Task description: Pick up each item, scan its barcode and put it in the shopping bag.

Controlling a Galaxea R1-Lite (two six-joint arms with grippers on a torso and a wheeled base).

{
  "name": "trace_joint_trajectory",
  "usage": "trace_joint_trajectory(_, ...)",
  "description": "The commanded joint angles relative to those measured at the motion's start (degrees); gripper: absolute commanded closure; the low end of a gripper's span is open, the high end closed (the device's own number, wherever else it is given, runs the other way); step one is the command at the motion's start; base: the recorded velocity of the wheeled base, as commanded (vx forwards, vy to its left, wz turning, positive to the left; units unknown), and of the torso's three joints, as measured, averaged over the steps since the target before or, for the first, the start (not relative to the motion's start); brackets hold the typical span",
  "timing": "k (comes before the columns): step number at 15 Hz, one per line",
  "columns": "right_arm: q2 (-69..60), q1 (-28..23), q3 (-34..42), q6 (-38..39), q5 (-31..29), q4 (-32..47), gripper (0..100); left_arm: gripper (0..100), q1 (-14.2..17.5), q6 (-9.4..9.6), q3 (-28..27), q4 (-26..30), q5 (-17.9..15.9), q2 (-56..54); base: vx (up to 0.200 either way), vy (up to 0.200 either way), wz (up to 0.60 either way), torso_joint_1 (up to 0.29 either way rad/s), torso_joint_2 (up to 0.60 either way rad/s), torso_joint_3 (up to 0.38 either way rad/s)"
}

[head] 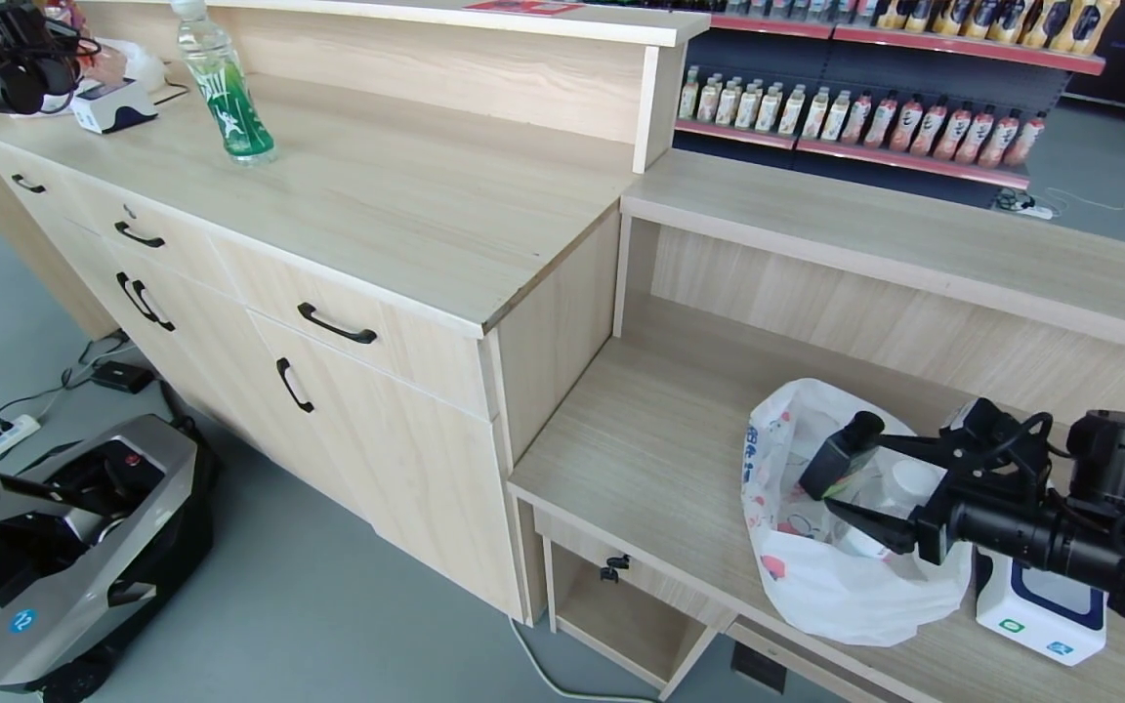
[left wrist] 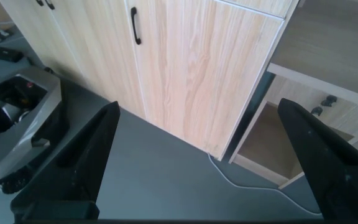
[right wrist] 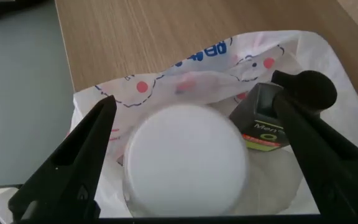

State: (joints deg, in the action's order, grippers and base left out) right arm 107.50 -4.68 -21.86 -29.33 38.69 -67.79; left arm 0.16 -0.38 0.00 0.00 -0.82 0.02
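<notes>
A white shopping bag (head: 816, 576) lies open on the lower counter (head: 660, 439). My right gripper (head: 841, 485) hangs over its mouth, open. In the right wrist view the right gripper (right wrist: 207, 96) has its fingers (right wrist: 79, 162) spread either side of a white round-lidded container (right wrist: 182, 165) inside the bag (right wrist: 166, 84), not touching it. A dark box (right wrist: 263, 121) lies beside that container. A green drink bottle (head: 226, 88) stands upright on the upper counter, far from both arms. My left gripper (left wrist: 199, 109) is open and holds nothing, held up in front of the cabinet doors (left wrist: 191, 68).
A white and blue scanner (head: 1041, 605) stands right of the bag. Another small white device (head: 113, 105) sits at the back left of the upper counter (head: 406, 205). Shelves of bottles (head: 855, 112) line the far wall. An open cubby (head: 621, 605) sits under the lower counter.
</notes>
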Motion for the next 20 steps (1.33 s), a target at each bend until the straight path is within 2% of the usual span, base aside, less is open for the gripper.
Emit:
trace_joint_trajectory(1,-4.75,0.02,-0.38,0.68,0.42,0.2,0,0,0.02,-0.06,0.0,0.0,-0.06,-0.02,0.0,0.0,0.0,0.0,0.0,0.0)
trace_joint_trajectory(9,-18.11,-1.91,-0.73,-0.11,-0.28,-0.06,0,0,0.02,0.03,0.0,0.0,0.03,-0.02,0.0,0.0,0.0,0.0,0.0,0.0)
trace_joint_trajectory(10,-19.34,-2.35,-2.58,-1.52,-2.04,-0.5,0,0,0.02,-0.06,0.0,0.0,0.03,-0.02,0.0,0.0,-0.6,0.002,0.0,0.007)
trace_joint_trajectory(12,-22.33,-2.26,-12.33,-0.64,-3.8,-0.15,0,0,0.02,-0.06,0.0,0.0,-0.06,-0.02,0.0,0.0,-0.6,-0.002,0.0,0.002)
trace_joint_trajectory(13,-23.39,-2.26,-17.08,0.15,-4.33,3.02,0,0,0.02,0.03,0.0,0.0,0.03,-0.02,0.0,0.0,-0.6,0.002,0.01,-0.002)
trace_joint_trajectory(14,-25.06,-2.7,-20.68,0.5,-7.58,7.67,0,0,0.02,0.03,0.0,0.0,-0.06,-0.02,0.0,0.0,-0.6,0.012,0.0,-0.002)
trace_joint_trajectory(16,-28.66,-4.02,-24.2,2.96,-17.34,16.46,0,0,0.02,-0.06,0.0,0.0,0.03,-0.02,0.0,0.0,-0.6,0.0,0.0,0.0)
trace_joint_trajectory(18,-31.12,-7.54,-23.58,4.63,-19.36,20.77,0,0,0.02,-0.06,0.0,0.0,0.03,-0.02,0.0,0.0,-0.6,-0.002,0.0,0.002)
trace_joint_trajectory(20,-34.72,-14.83,-20.42,5.25,-21.29,28.24,0,0,0.02,0.03,0.0,0.0,0.03,-0.02,0.0,0.0,-0.6,-0.105,0.25,0.171)
